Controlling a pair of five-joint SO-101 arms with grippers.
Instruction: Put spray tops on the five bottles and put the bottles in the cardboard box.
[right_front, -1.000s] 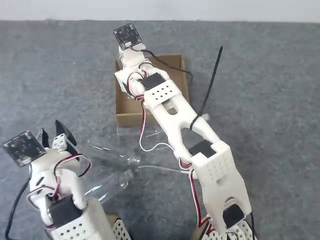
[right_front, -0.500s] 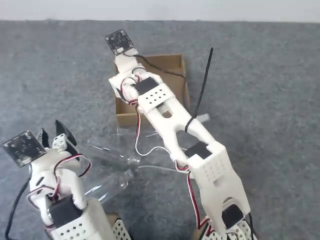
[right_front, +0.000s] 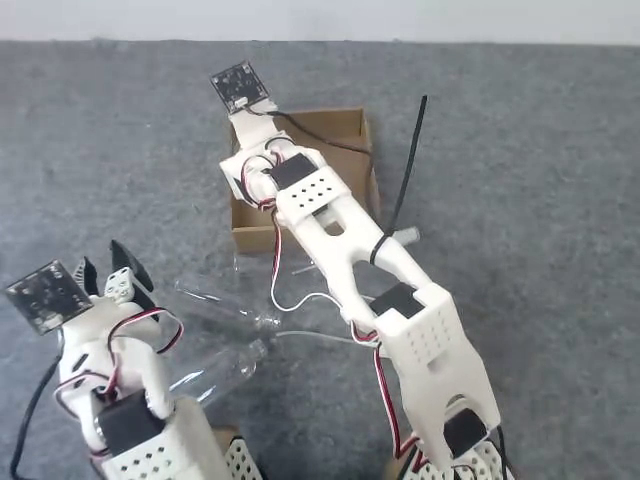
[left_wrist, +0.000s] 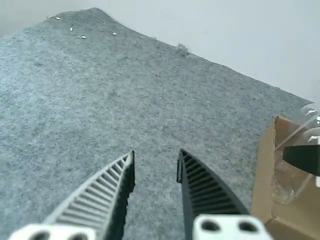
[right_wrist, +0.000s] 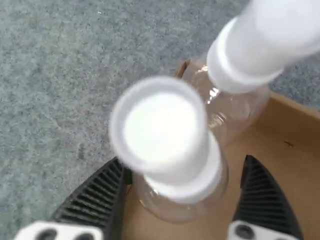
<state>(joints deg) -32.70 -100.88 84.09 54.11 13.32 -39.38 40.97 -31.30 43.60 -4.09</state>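
In the right wrist view, two clear bottles with white spray tops stand upright in the cardboard box (right_wrist: 282, 145). The nearer bottle (right_wrist: 170, 150) is between the fingers of my right gripper (right_wrist: 182, 161), which is open, with a gap on each side. The second bottle (right_wrist: 250, 65) is just behind it. In the high view the right arm stretches over the box (right_front: 345, 125). My left gripper (left_wrist: 156, 152) hovers open over bare grey carpet, nothing between its fingers, near the table's front left (right_front: 105, 262).
Two uncapped clear bottles (right_front: 225, 303) (right_front: 222, 368) lie on the carpet between the arms. A small clear piece (right_front: 405, 237) pokes out beside the right arm. From the left wrist, the box corner (left_wrist: 265, 175) shows a bottle inside.
The right arm has swung a little to the left over the box, then held still. The left arm has not moved.
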